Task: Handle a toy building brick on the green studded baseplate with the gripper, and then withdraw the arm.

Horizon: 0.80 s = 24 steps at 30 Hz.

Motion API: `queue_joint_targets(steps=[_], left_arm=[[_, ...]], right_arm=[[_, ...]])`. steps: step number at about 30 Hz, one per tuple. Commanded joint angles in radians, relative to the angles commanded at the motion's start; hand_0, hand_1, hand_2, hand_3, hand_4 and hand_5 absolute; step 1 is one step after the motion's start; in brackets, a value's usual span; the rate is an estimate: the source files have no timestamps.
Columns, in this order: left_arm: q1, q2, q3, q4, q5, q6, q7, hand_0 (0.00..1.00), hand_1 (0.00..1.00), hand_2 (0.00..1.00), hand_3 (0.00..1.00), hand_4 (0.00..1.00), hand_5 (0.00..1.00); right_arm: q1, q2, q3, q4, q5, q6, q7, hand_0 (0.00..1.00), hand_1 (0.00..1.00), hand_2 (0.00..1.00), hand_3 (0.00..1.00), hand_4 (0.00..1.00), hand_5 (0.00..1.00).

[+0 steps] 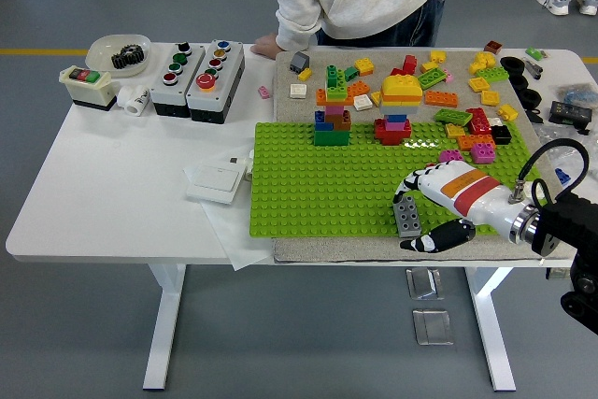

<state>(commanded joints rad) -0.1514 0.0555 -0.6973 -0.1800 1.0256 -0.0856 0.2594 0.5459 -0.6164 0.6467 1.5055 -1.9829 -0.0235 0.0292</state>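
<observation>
The grey studded plastic brick [406, 216], light, rigid and slick, sits at the green studded baseplate [308, 184]'s near edge, best pinched across its long sides, between the right hand [432, 207]'s loosely spread, empty fingers [408, 182].

The baseplate [318, 179] is laid on the desk [112, 184]; a brick [406, 216] is set at its near edge, beside the right hand [439, 207]; control boxes [198, 69] are placed behind, left.

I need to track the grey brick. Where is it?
Head view: the grey brick sits at about the middle of the green baseplate's near edge, at the right hand's fingertips.
</observation>
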Motion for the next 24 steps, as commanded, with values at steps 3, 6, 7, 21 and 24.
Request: queue_joint_targets(steps=[3, 6, 7, 21, 24], left_arm=[[0.001, -0.001, -0.005, 0.000, 0.004, 0.001, 0.001, 0.790, 0.709, 0.604, 0.539, 0.531, 0.550], [0.001, -0.001, -0.005, 0.000, 0.003, 0.001, 0.000, 0.790, 0.709, 0.604, 0.539, 0.531, 0.550], [0.001, -0.001, -0.005, 0.000, 0.003, 0.001, 0.000, 0.790, 0.709, 0.604, 0.539, 0.531, 0.550], [-0.002, -0.001, 0.003, 0.000, -0.005, 0.001, 0.000, 0.788, 0.712, 0.605, 0.539, 0.532, 0.554], [-0.002, 0.000, 0.002, 0.000, -0.005, 0.001, 0.000, 0.788, 0.712, 0.605, 0.539, 0.532, 0.554]], right_arm=[[0.004, 0.004, -0.007, -0.005, -0.006, 0.008, -0.008, 0.643, 0.648, 0.700, 0.577, 0.856, 0.475], [0.006, 0.010, -0.014, -0.014, -0.011, 0.015, -0.015, 0.643, 0.648, 0.700, 0.577, 0.856, 0.475], [0.006, 0.012, -0.017, -0.016, -0.012, 0.015, -0.015, 0.643, 0.648, 0.700, 0.577, 0.856, 0.475], [0.017, 0.027, -0.046, -0.063, -0.025, 0.007, -0.010, 0.671, 0.666, 0.709, 0.589, 0.834, 0.472], [0.018, 0.031, -0.046, -0.072, -0.029, 0.003, -0.009, 0.671, 0.666, 0.709, 0.589, 0.834, 0.472]])
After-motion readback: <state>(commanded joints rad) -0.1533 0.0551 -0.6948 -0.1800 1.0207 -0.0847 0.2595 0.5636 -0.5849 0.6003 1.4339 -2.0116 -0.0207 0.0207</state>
